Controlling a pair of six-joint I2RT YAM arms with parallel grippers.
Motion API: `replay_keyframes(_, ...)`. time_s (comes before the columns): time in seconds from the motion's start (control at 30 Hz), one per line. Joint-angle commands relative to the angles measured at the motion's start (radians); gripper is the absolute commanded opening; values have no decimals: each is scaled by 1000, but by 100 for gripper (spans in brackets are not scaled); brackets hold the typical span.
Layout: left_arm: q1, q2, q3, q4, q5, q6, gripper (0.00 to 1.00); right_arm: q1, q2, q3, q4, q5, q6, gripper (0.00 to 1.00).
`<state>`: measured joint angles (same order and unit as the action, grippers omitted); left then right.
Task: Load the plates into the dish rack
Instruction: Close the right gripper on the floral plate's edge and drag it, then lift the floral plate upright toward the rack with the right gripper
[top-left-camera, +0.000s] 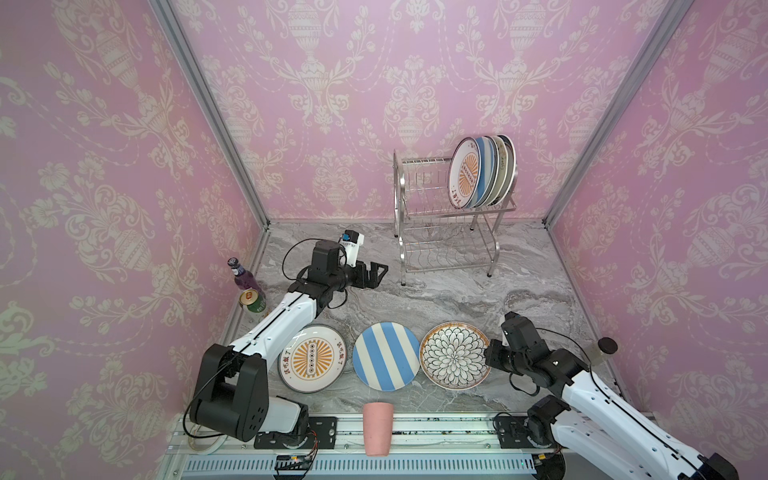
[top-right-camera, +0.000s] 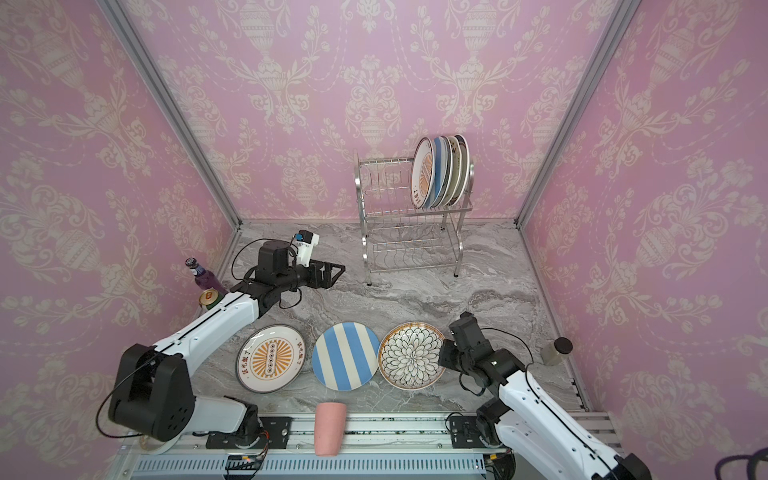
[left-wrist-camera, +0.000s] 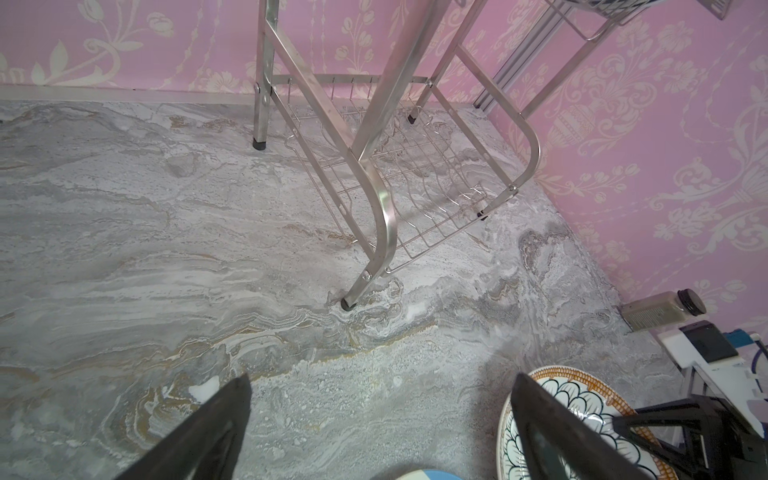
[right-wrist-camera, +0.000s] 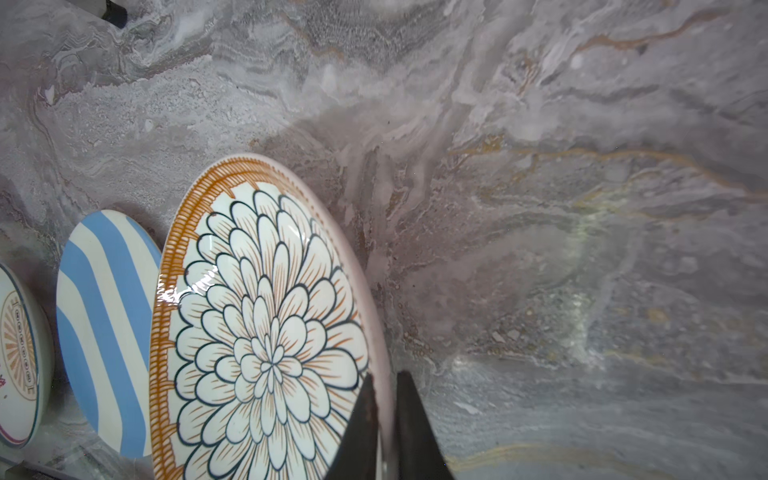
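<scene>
While clenched on the petal plate (top-left-camera: 454, 355), lower right of frame, raise right hand (right-wrist-camera: 385, 378) slowly, level, clear of the striped plate (top-left-camera: 386, 356).

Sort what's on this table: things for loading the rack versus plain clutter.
Job: dish rack, racked plates, sunburst plate, striped plate, petal plate pinched by the right gripper.
Clutter: pink cup, purple bottle, green can, black-lidded jar.

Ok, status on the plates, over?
Right hand shut on petal plate rim. Left hand open, empty, by dish rack. On table: striped plate, sunburst plate; racked plates up top. Path to rack looks open.
</scene>
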<state>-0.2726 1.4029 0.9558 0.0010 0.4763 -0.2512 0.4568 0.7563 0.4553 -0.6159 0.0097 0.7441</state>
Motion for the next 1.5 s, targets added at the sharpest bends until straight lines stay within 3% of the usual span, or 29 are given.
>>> replay_keyframes(0.0, -7, 4, 30, -9, 11, 42, 99, -14, 19, 100, -127, 121, -57, 0)
replay_keyframes(0.3, -7, 28, 58, 35, 30, 42, 99, -24, 116, 349, -232, 178, -168, 0)
replay_keyframes(0.47, -7, 26, 78, 28, -46, 104, 99, -26, 181, 522, -282, 239, -251, 0)
replay_keyframes(0.73, 2, 100, 164, 98, -29, 96, 99, -25, 342, 970, -381, 294, -443, 0)
replay_keyframes(0.93, 5, 111, 186, 101, -20, 99, 99, -12, 455, 1269, -387, 273, -553, 0)
replay_keyframes(1.07, 34, 92, 174, 136, 56, 3, 99, -10, 552, 1446, -360, 207, -612, 0)
replay_keyframes(1.17, 36, 59, 139, 151, 79, -33, 99, 1, 662, 1629, -370, 227, -634, 0)
replay_keyframes(1.33, 36, 19, 121, 73, 86, -33, 99, 12, 833, 1879, -334, 369, -648, 0)
replay_keyframes(1.47, 37, -9, 117, 30, 91, -32, 99, 21, 913, 1949, -228, 522, -678, 0)
